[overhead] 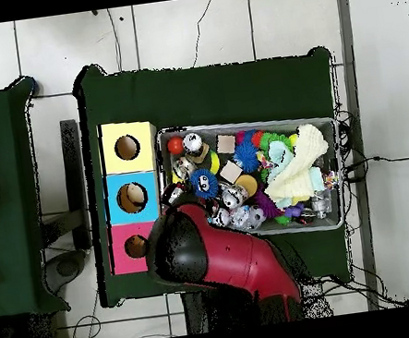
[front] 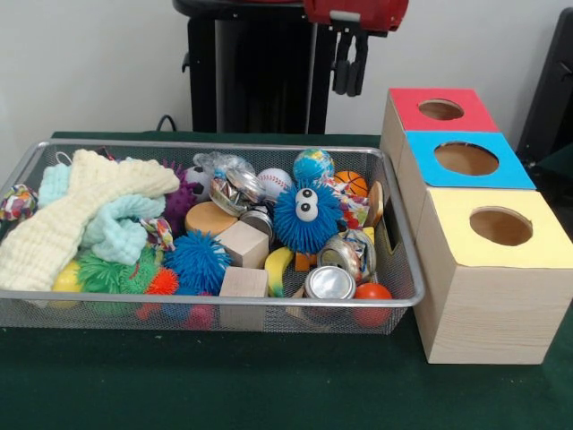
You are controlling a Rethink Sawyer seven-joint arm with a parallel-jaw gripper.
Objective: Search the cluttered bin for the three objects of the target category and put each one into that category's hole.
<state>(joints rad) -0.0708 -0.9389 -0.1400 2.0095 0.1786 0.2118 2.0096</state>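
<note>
1. My gripper (front: 349, 64) hangs high behind the bin (front: 407, 269), fingers pressed together, holding nothing.
2. The red-topped box's hole (front: 440, 109) lies farthest back, beside the bin.
3. I cannot pick out the animal toys; no writing is legible.

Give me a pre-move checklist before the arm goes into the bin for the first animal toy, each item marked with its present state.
1. Gripper raised clear behind the bin: ok.
2. Gripper empty: ok, nothing hangs from it.
3. Finger opening: cannot tell.
4. Red-topped box's hole unobstructed: ok.
5. Target animal toys in sight: not ok; none shows among the clutter, and the knitted cloths cover the bin's left part.
6. Fuzzy blue ball recognised as a non-target: ok, it sits mid-bin.
</note>
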